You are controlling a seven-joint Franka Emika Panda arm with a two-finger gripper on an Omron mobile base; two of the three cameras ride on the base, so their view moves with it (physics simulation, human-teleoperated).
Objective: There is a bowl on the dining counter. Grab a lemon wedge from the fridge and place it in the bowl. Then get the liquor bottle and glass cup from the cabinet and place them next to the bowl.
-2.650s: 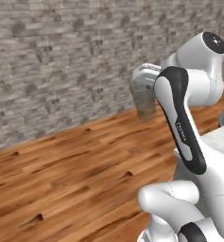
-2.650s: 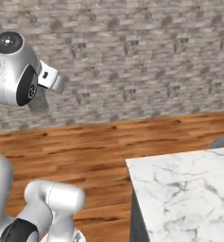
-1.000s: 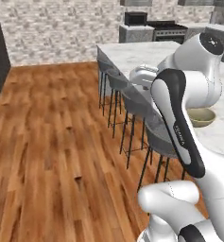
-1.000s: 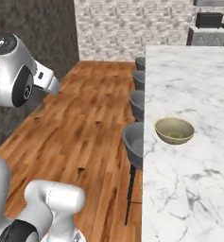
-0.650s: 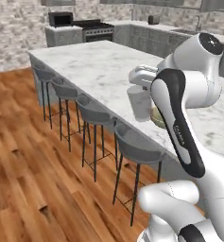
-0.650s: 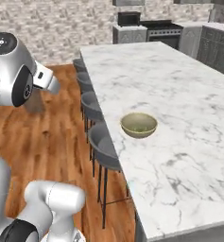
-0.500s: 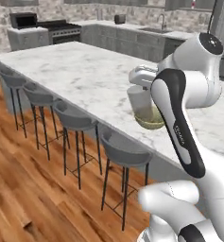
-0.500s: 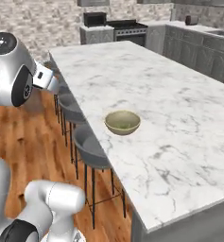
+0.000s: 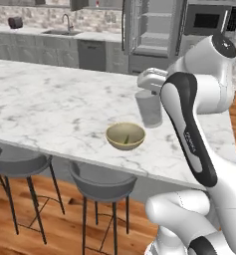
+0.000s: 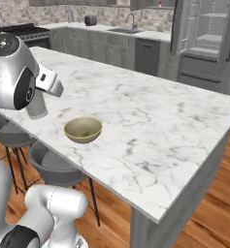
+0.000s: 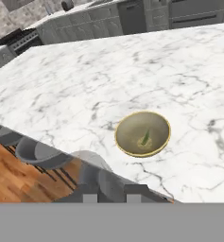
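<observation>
Since half a second ago your base swung round, so the fridge [image 9: 154,35] came into sight behind the dining counter [image 9: 50,109]. Your gripper [image 9: 150,88] was clenched on the glass cup [image 9: 149,107], held short of the marble and the bowl [image 9: 125,136]; what looked like the lemon wedge [image 11: 145,138] lay inside it.

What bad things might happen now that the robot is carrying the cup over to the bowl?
1. The glass cup hangs in the gripper short of the dining counter's edge; released from there, it might fall to the floor and break.
2. Set down too close, it could knock the bowl holding the lemon wedge.
3. The bowl sits near the counter's stool-side edge, so a nudge might push it off.
</observation>
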